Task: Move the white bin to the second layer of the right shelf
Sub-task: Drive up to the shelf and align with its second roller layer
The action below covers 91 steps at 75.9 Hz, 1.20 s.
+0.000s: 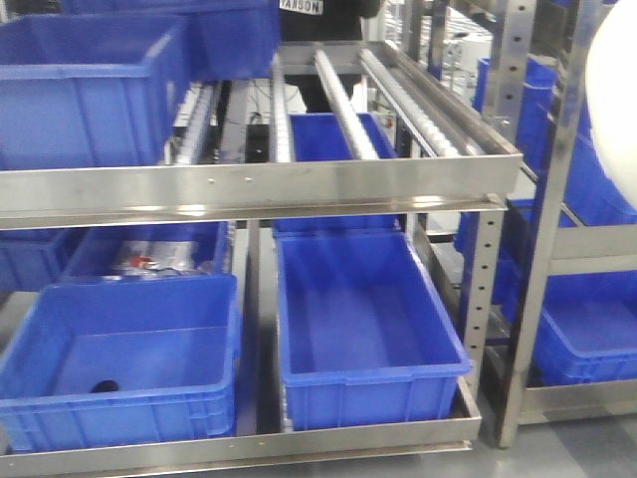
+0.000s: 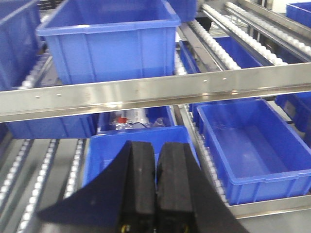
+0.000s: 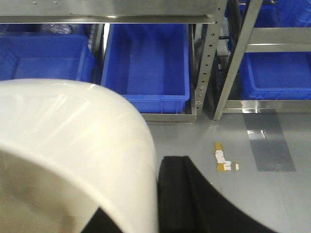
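We note the bin (image 1: 615, 90) in the air at the far right of the front view, about level with the roller level (image 1: 249, 184) but off its right end and apart from it. The right tool (image 3: 167, 182) is clamped on the bin's wall, one black finger (image 3: 189, 199) outside and the other hidden, above grey floor (image 3: 204, 145). The left tool (image 2: 156, 158) holds nothing, pads pressed together, facing blue crates (image 2: 109, 43).
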Tool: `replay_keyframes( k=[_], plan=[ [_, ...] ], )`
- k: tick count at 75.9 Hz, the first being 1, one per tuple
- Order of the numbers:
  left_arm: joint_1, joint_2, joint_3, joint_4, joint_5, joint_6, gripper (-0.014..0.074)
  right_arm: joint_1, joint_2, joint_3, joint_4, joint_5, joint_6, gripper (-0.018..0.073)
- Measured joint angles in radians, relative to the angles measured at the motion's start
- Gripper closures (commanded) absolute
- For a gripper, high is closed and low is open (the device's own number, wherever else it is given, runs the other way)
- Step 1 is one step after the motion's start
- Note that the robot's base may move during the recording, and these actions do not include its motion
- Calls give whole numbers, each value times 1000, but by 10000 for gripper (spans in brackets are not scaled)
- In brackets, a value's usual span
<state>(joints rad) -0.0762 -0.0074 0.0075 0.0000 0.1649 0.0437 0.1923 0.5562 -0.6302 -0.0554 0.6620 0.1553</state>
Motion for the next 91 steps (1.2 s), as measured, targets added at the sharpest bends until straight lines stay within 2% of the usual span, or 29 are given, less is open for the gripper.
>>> replay_keyframes(
  k=[91],
  plan=[
    [0, 0, 0, 0, 0, 0, 512, 0, 0, 0, 0, 4, 0, 504]
  ],
)
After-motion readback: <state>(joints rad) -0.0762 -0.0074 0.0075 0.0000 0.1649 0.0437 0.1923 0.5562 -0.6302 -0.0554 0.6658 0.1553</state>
